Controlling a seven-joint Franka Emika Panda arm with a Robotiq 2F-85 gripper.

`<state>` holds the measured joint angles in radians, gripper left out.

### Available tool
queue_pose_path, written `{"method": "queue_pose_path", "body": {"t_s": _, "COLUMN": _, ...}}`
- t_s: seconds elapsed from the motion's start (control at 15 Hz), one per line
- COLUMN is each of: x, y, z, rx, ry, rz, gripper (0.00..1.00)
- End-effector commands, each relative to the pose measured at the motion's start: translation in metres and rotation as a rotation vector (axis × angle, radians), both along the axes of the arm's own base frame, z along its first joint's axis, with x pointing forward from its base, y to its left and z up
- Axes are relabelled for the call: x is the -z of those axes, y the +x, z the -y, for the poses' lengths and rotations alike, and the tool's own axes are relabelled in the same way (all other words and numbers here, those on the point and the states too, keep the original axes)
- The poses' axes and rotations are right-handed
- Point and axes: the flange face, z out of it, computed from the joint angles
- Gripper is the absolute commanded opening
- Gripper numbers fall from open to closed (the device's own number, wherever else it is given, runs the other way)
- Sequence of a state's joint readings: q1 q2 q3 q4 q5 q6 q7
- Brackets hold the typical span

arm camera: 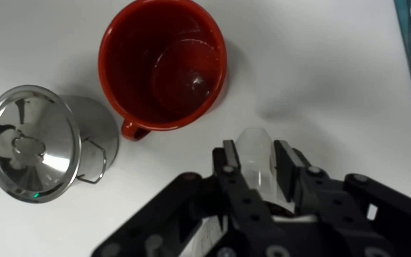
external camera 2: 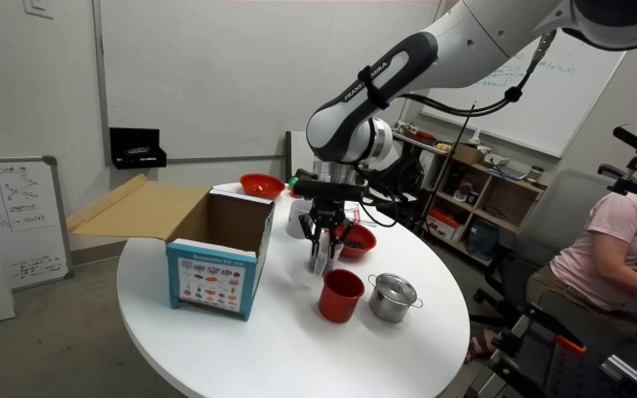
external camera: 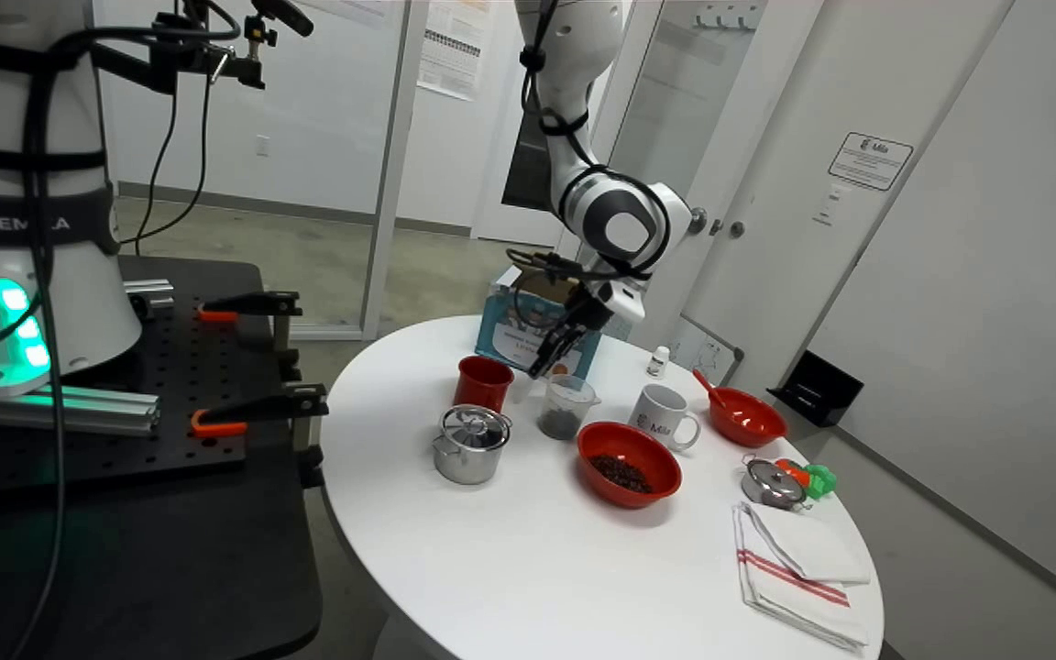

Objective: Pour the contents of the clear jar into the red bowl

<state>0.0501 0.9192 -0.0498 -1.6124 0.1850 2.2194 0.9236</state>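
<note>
We find the clear jar (external camera: 574,396) upright on the table (external camera: 491,568), dark contents (external camera: 559,423) low inside, with the fingers (arm camera: 286,171) clamped on its handle (arm camera: 255,155). Past the jar from the fingers we see the red bowl (external camera: 647,446), dark bits (external camera: 620,473) in it, and the white mug (external camera: 656,417); near the fingers stands the red cup (external camera 2: 337,307), farther from them the lidded silver pot (external camera 2: 389,307), and across them from the bowl the open box (external camera 2: 210,283).
</note>
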Motion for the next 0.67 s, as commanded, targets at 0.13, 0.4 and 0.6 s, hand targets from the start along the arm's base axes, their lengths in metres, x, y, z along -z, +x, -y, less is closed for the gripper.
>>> {"method": "queue_pose_path", "body": {"t_s": 0.13, "x": -0.004, "y": 0.006, "z": 0.002, "rx": 0.033, "ry": -0.009, "rz": 0.003, "gripper": 0.07}}
{"method": "queue_pose_path", "body": {"t_s": 0.4, "x": -0.013, "y": 0.007, "z": 0.007, "rx": 0.045, "ry": -0.008, "rz": 0.015, "gripper": 0.07}}
{"method": "queue_pose_path", "body": {"t_s": 0.6, "x": -0.034, "y": 0.005, "z": 0.007, "rx": 0.033, "ry": 0.006, "rz": 0.037, "gripper": 0.07}}
